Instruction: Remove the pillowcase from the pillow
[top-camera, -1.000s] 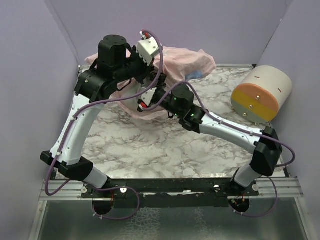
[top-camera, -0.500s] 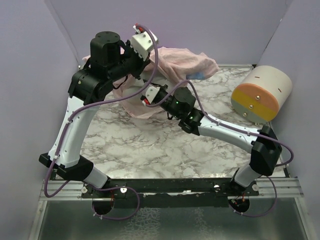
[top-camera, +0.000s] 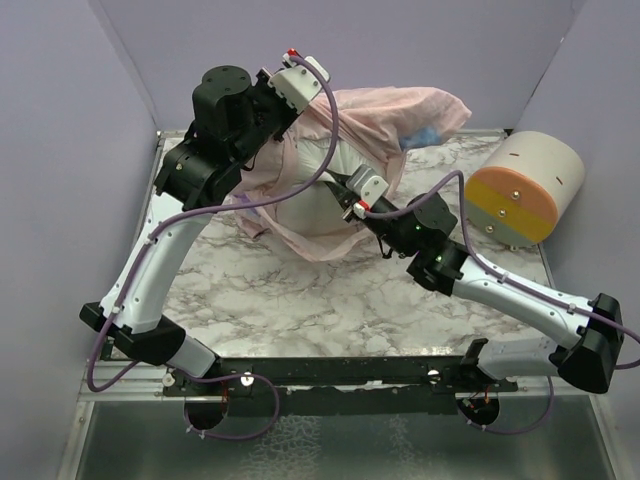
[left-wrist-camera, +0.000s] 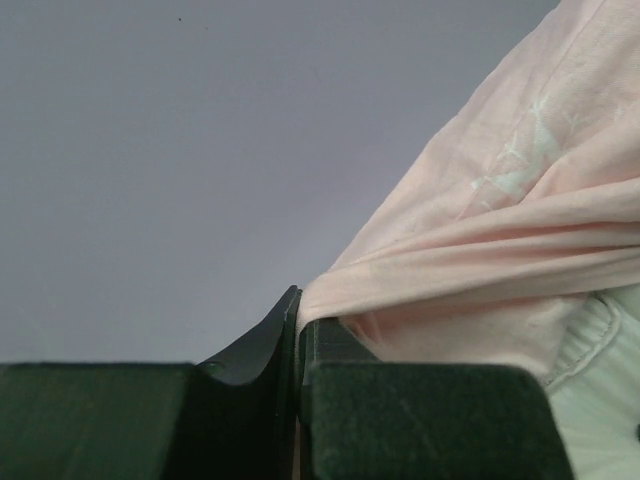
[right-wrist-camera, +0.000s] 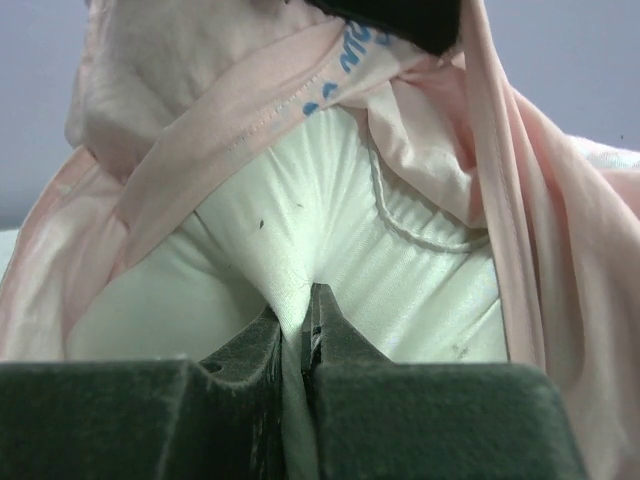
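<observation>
From above, the pillowcase (top-camera: 400, 115) is draping over the pillow (top-camera: 315, 205), both left of the cylinder (top-camera: 525, 185); left wrist, the left gripper (left-wrist-camera: 298, 315) is pinching pink pillowcase fabric; right wrist, the right gripper (right-wrist-camera: 303, 310) is clamping a fold of white pillow.

Take the cylinder (top-camera: 524, 187) as your marker. It has a cream body, and the flat end turned toward the overhead camera is banded cream, orange and yellow with a few small dots. It rests on a white, grey-veined marble table top (top-camera: 300, 310), which spreads away to its left. Just to its right you see a lavender wall (top-camera: 600, 90). A matching wall (top-camera: 60, 150) stands well to its left. Nearer you than the cylinder, a silver rail (top-camera: 150, 375) runs along the table's edge.
</observation>
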